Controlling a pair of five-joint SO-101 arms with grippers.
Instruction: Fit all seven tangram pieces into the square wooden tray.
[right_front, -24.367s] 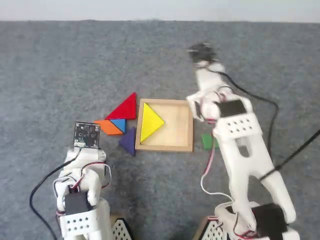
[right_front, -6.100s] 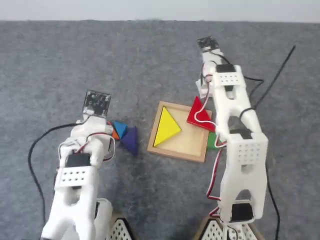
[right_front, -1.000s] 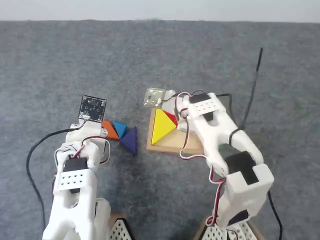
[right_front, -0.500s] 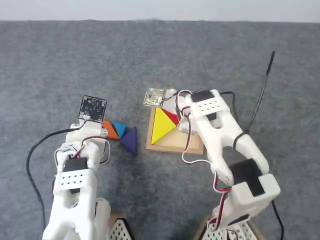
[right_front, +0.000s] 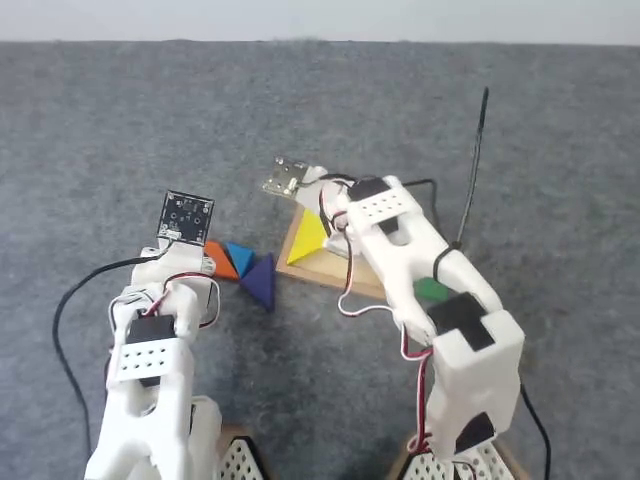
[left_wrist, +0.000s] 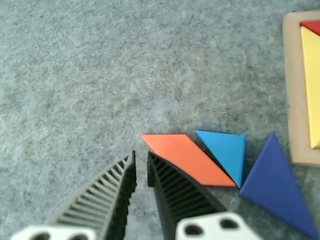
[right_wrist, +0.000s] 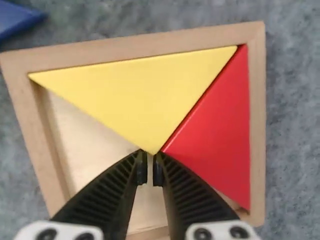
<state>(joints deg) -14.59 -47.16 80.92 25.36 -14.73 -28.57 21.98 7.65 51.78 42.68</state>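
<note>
**Status.** The right pincer (right_wrist: 147, 169) is nearly closed and holds nothing. Its tips are poised over the point where the yellow triangle (right_wrist: 135, 100) and the red triangle (right_wrist: 220, 145) meet inside the tray (right_wrist: 150, 45). Both triangles lie flat within the rim, edge to edge.

**Change.** Six seconds ago the red triangle overlapped the tray's far right rim; it is now seated. In the last half second the right arm has swung to the left, and the tray has turned and slid with it across the counter (right_front: 520, 150). The left arm has not moved.

**Left side.** The left pincer (left_wrist: 141, 162) is narrow and empty, just beside the orange piece (left_wrist: 187, 159). The light blue triangle (left_wrist: 225, 150) and dark blue triangle (left_wrist: 272, 185) lie next to that piece.

**Meaning.** Two pieces are placed. The green piece (right_front: 432, 290) also waits outside the tray. Because the tray has shifted, later placements probably need re-aiming.
</note>
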